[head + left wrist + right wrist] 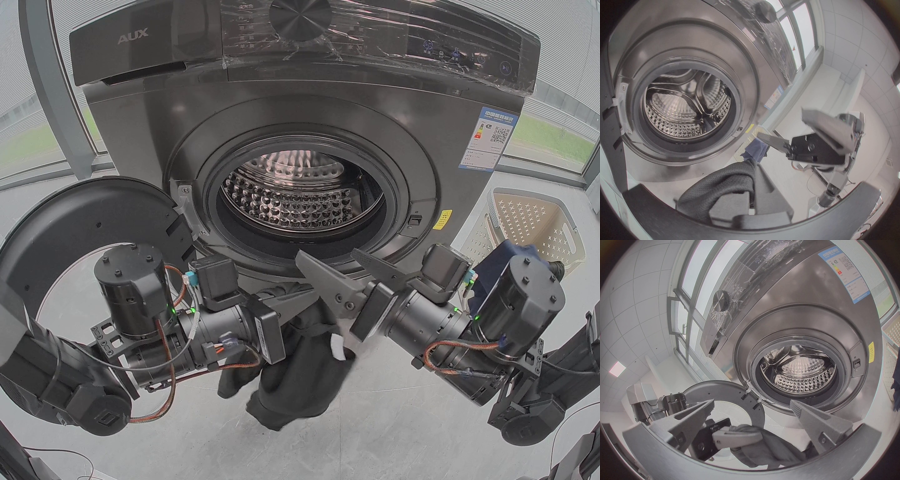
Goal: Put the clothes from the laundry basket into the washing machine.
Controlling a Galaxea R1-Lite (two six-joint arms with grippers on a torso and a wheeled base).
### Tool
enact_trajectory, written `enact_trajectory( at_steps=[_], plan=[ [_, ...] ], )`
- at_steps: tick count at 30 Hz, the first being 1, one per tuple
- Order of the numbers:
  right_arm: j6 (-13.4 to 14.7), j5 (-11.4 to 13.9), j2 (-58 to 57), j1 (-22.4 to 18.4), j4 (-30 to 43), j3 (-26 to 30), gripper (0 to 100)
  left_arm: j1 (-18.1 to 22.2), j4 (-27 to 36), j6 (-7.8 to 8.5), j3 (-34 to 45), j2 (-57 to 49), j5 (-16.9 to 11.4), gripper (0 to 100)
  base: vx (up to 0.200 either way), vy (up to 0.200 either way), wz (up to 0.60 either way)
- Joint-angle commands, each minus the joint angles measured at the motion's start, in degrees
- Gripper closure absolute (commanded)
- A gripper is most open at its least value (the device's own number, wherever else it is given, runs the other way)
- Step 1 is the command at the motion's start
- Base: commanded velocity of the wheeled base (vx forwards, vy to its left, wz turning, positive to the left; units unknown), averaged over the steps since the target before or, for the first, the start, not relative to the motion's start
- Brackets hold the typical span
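Windowed room, grey floor [406, 431]. Dark garment [300, 375] hung in front of the washing machine [300, 112], below the drum [300, 194] mouth. Left gripper [294, 307] had its jaws clamped on the garment's top edge, the rest drooping, likely held up for feeding in. Right gripper [326, 257] sat just beside it, jaws spread wide and holding nothing, probably ready to help push. Drum looked bare. Door [81, 219] was swung out to the robot's left, off the path. Laundry basket [537, 219] stood on the right with a blue garment [500, 262] not yet loaded.
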Motion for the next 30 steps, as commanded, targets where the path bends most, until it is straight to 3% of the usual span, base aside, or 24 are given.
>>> enact_trajectory(
  at_steps=[1,3,7,12,21,25,30],
  plan=[
    [-0.18,0.20,-2.31,-0.60,0.10,2.22,0,0.63,-0.66,-1.60,-1.25,-0.29,1.37,100,0.000,0.000,0.00],
    [-0.80,0.29,-3.80,-1.12,0.36,4.15,0,0.99,-1.63,-2.74,-1.60,-0.38,2.60,100,0.000,0.000,0.00],
    [-3.17,1.96,-6.00,-2.88,0.80,9.16,0,1.16,-3.74,-2.83,-0.72,-1.17,4.54,100,0.000,0.000,0.00],
    [-5.54,4.42,-5.82,-5.52,0.01,13.64,0,0.63,-5.23,-2.57,1.83,-4.95,4.89,100,0.000,0.000,0.00],
    [-7.30,5.12,0.77,-9.21,-0.16,16.37,0,-0.51,-5.32,-1.60,11.76,-19.89,1.90,100,0.000,0.000,0.00],
    [-8.80,5.82,5.08,-10.44,-0.25,13.91,0,-0.60,-4.88,-1.69,14.83,-22.62,-0.47,100,0.000,0.000,0.00],
    [-9.50,7.23,9.65,-10.62,-0.69,13.03,0,-1.21,-5.23,-0.54,14.66,-21.82,-0.74,100,0.000,0.000,0.00]
  ],
)
